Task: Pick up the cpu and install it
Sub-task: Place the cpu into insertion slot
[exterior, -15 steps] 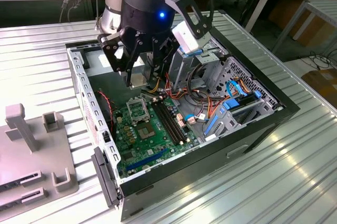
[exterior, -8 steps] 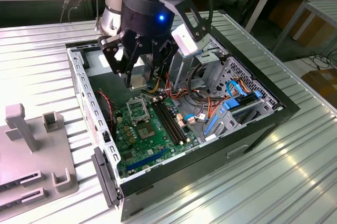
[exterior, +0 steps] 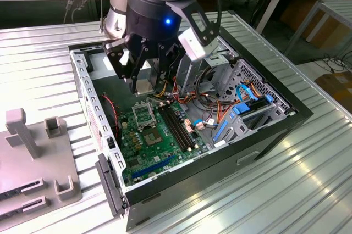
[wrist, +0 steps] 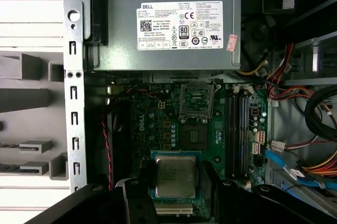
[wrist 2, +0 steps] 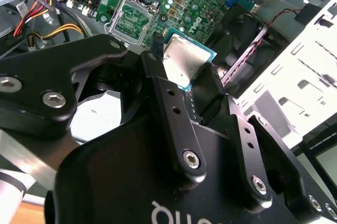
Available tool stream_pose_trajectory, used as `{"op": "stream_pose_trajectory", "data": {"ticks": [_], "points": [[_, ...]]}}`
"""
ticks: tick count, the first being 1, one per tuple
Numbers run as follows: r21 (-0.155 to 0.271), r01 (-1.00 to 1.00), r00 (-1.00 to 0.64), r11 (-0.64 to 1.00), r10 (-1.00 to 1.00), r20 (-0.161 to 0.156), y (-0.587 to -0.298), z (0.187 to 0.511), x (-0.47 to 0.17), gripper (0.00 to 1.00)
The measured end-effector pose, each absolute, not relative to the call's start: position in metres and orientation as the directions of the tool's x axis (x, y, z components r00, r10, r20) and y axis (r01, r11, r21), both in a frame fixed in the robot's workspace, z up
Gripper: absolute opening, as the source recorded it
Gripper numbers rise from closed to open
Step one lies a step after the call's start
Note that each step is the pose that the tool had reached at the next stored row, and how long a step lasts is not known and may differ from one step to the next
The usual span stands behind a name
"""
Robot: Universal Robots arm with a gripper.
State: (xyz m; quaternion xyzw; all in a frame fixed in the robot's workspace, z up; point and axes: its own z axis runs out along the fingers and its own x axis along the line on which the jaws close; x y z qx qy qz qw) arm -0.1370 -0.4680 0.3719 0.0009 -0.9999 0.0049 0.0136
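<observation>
My gripper (exterior: 146, 84) hangs inside the open computer case (exterior: 286, 114), a little above the green motherboard (exterior: 165, 151). It is shut on the cpu (wrist 2: 184, 60), a thin square chip with a pale metal face and a teal edge. In both wrist views the black fingers (wrist 2: 158, 79) press on two opposite sides of the chip (wrist: 175, 175). The empty socket (wrist: 197, 100), a black-and-silver square frame, lies on the board a short way ahead of the held chip. In the exterior view the socket (exterior: 144, 116) sits just below and in front of the fingertips.
A grey power supply (wrist: 168, 24) fills the case end beyond the socket. Memory slots (wrist: 239, 124), red, yellow and blue cables (exterior: 242, 107) and a metal drive cage (exterior: 256, 88) crowd the exterior view's right. A grey fixture (exterior: 33, 157) stands on the ribbed table.
</observation>
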Motion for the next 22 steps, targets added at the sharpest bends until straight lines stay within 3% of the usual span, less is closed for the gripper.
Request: {"op": "stream_pose_trajectory", "data": {"ticks": [22], "points": [[-0.01, -0.002, -1.0, 1.0, -0.002, 0.027, -0.471, 0.358, -0.137, 0.47]]}}
